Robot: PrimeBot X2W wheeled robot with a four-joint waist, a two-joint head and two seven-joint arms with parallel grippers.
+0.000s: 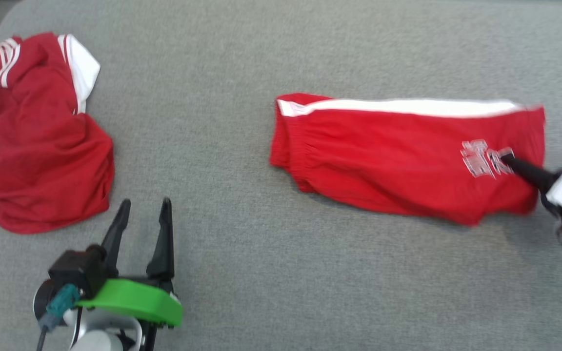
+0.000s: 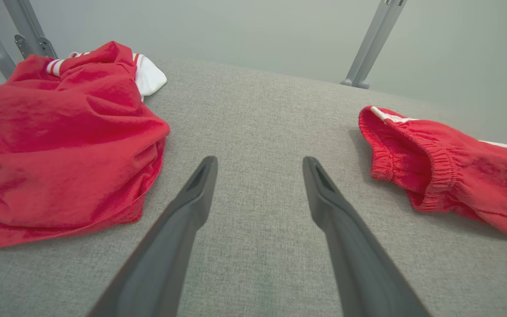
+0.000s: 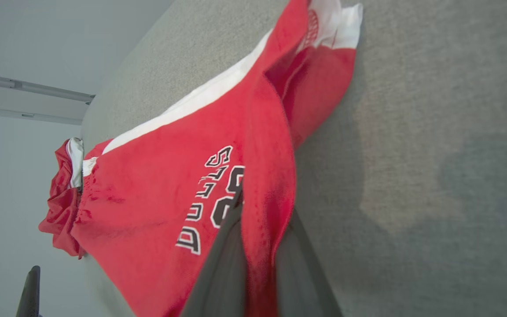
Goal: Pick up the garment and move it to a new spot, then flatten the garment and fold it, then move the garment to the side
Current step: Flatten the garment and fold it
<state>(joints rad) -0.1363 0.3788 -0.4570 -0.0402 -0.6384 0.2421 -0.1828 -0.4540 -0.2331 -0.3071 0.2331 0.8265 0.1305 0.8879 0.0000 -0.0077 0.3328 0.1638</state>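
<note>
The right gripper (image 1: 507, 158) reaches in from 3 o'clock in the head view on its pale forearm. Its two dark fingers are pinched tight on a raised fold at the leg end of the red fabric shorts with a white side stripe (image 1: 398, 156), which lie spread out at 2 o'clock on the grey fabric-covered table (image 1: 222, 122). The left gripper (image 1: 145, 202) hovers at 7 o'clock, fingers spread wide, holding nothing and pointing toward 12, near a crumpled red and white jersey (image 1: 37, 146) at 9 o'clock.
</note>
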